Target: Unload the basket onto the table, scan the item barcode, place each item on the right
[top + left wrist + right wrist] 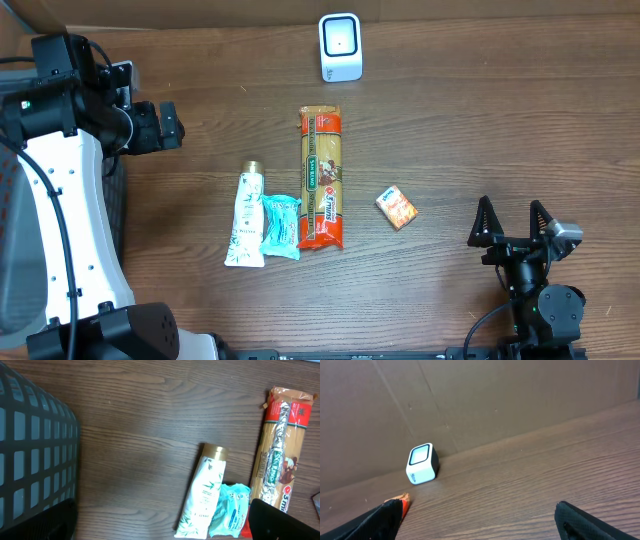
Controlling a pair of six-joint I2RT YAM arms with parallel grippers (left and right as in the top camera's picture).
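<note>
Scanner (422,464) from right wrist; tube (205,492) from left

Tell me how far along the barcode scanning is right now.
Nothing looks done: the pasta packet, tube, teal pouch and orange box lie on the table, apart from the scanner. Nothing is in hand; the left claw and right claw stand open and empty. Left: pick up an item and show its barcode to the scanner.

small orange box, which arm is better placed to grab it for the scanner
Right, most likely. The right gripper stands open near the small orange box, with nothing between them. The left gripper is far off, beyond the spaghetti pack.
</note>
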